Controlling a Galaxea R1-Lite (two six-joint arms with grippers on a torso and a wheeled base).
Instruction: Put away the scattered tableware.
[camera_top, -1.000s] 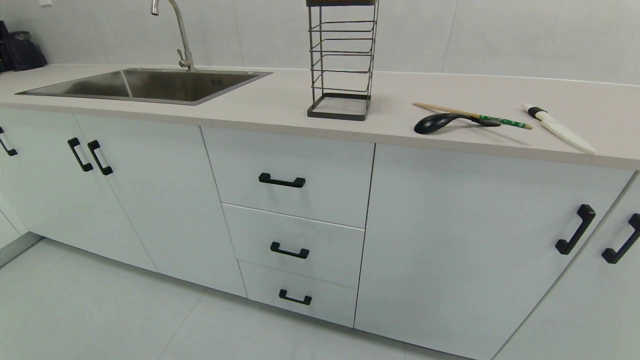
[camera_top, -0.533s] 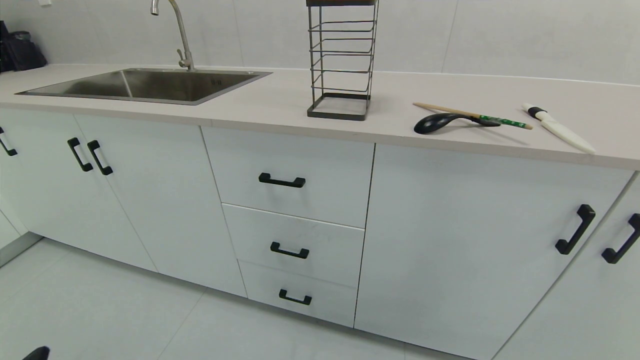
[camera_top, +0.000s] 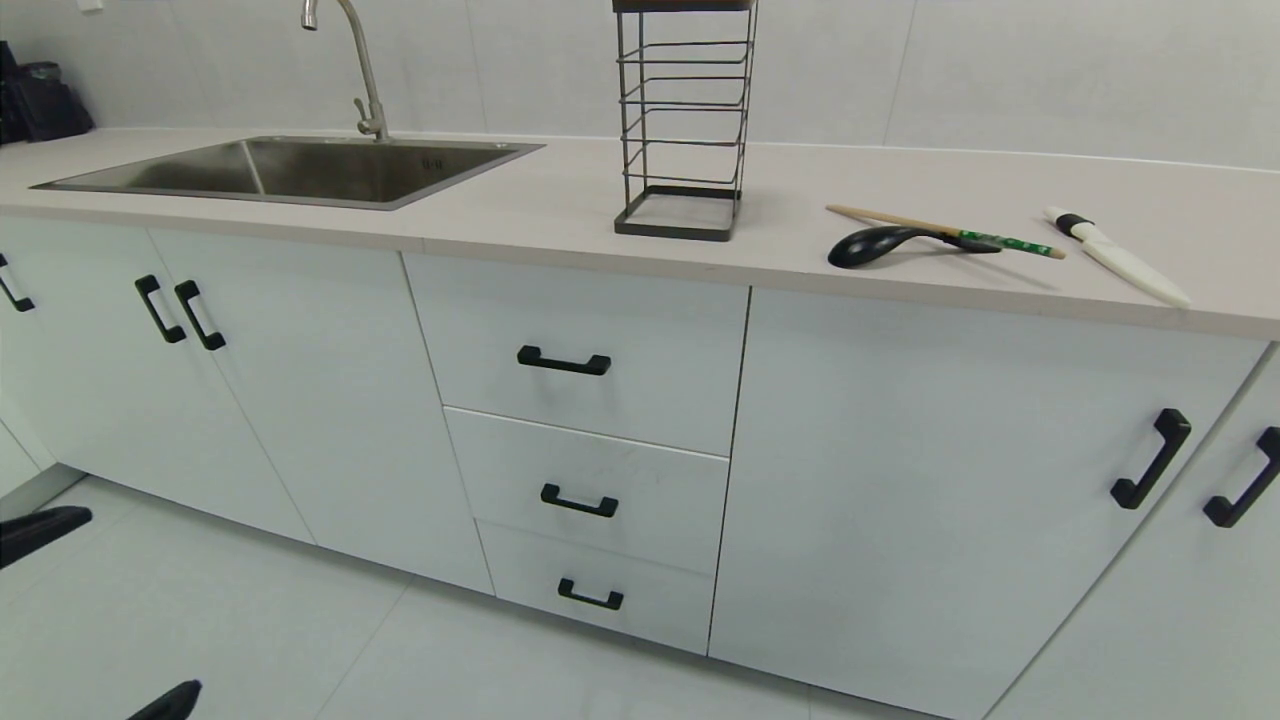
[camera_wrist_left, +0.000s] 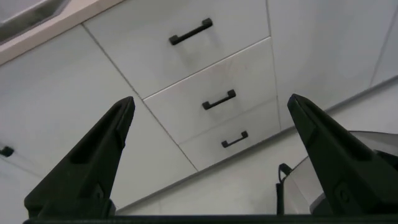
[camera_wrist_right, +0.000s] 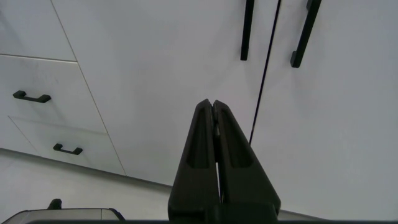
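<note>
Head view: a black spoon (camera_top: 880, 245), chopsticks (camera_top: 945, 231) and a white knife (camera_top: 1118, 256) lie on the tabletop (camera_top: 560, 215), to the right of the upright wire rack (camera_top: 682, 130); the spoon's handle meets the chopsticks. Left wrist view: left end effector (camera_wrist_left: 210, 106), fingers spread wide, facing the drawers (camera_wrist_left: 211, 74). Right wrist view: right end effector (camera_wrist_right: 213, 109), fingers pressed together, empty, before a cabinet door (camera_wrist_right: 155, 62).

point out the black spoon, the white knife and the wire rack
black spoon (camera_top: 862, 247), head view, on its bowl
white knife (camera_top: 1130, 268), head view, on its long white part
wire rack (camera_top: 672, 233), head view, on its base frame
</note>
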